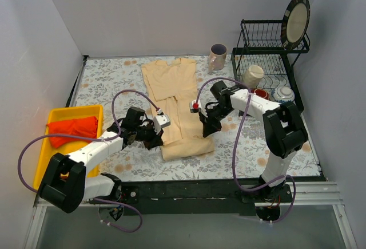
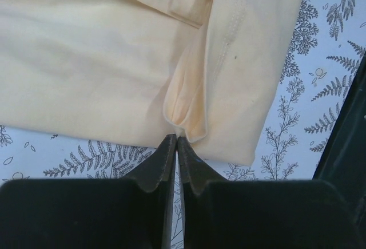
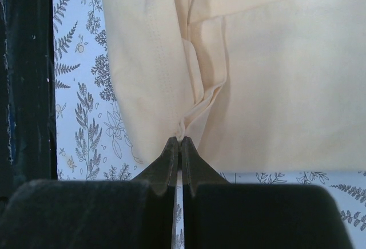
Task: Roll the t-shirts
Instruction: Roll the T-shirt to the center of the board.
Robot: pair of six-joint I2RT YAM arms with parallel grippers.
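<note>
A bench [image 1: 108, 83] covered in a grey-and-white leaf-print cloth fills the floor of a white-walled booth, with two robot arms mounted at its near edge.

Down the middle of the bench lies a cream t-shirt [image 1: 171, 83], folded lengthwise into a long strip. Its collar end points to the far wall and its hem end is nearest the arms.

At the far right stands a black wire dish rack [image 1: 269, 48]. A yellow tray [image 1: 57, 114] sits at the left edge of the bench, and a crumpled red-orange garment [image 1: 71, 130] lies inside it.

Both arms reach in low over the near part of the cream t-shirt. The left end effector [image 2: 176, 140] is closed tight on a small puckered fold at the shirt's left edge. The right end effector [image 3: 180, 141] is likewise pinched together on a gathered fold at the shirt's right edge.

A round plate [image 1: 296, 20] stands upright on the top tier of the rack. A pale cup [image 1: 252, 75] and a blue-and-white bowl [image 1: 283, 93] sit in its lower tier. A mug [image 1: 218, 56] stands on the bench just left of the rack.
</note>
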